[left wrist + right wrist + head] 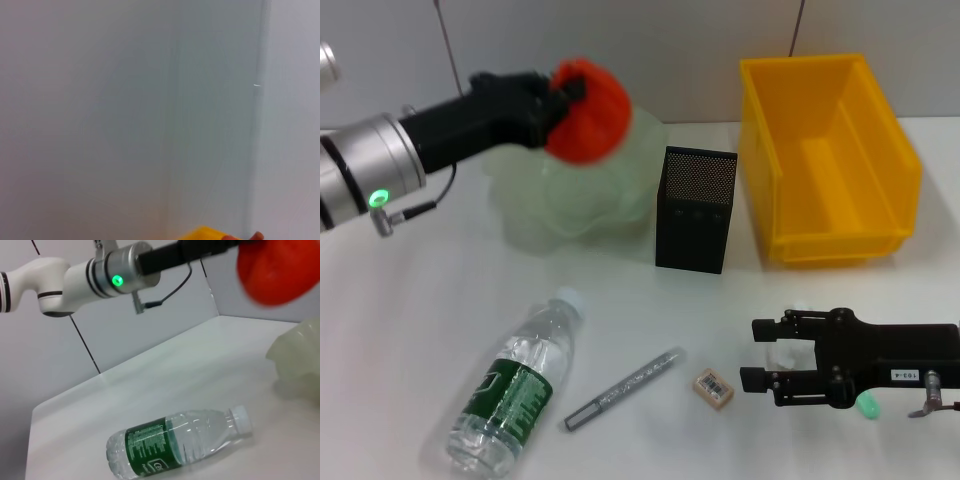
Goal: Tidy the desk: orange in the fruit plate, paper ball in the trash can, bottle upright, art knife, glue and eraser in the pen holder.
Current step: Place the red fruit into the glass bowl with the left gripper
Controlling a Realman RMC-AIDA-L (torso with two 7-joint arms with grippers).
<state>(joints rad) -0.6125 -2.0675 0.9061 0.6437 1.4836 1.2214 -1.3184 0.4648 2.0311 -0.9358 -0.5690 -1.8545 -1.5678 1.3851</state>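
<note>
My left gripper (568,98) is shut on the red-orange orange (590,112) and holds it in the air just above the pale-green fruit plate (535,215). The orange (277,272) and the plate's rim (300,357) also show in the right wrist view. The bottle (515,388) lies on its side at the front left, cap pointing away from me; it also shows in the right wrist view (175,445). A silver art knife (625,388) and the tan eraser (713,388) lie in front of the black mesh pen holder (696,208). My right gripper (758,354) is open just right of the eraser, with something white (785,354) between its fingers.
The yellow trash can (825,150) stands at the back right, beside the pen holder; its edge shows in the left wrist view (205,234). A small pale-green thing (867,405) lies under my right arm. The wall is close behind the table.
</note>
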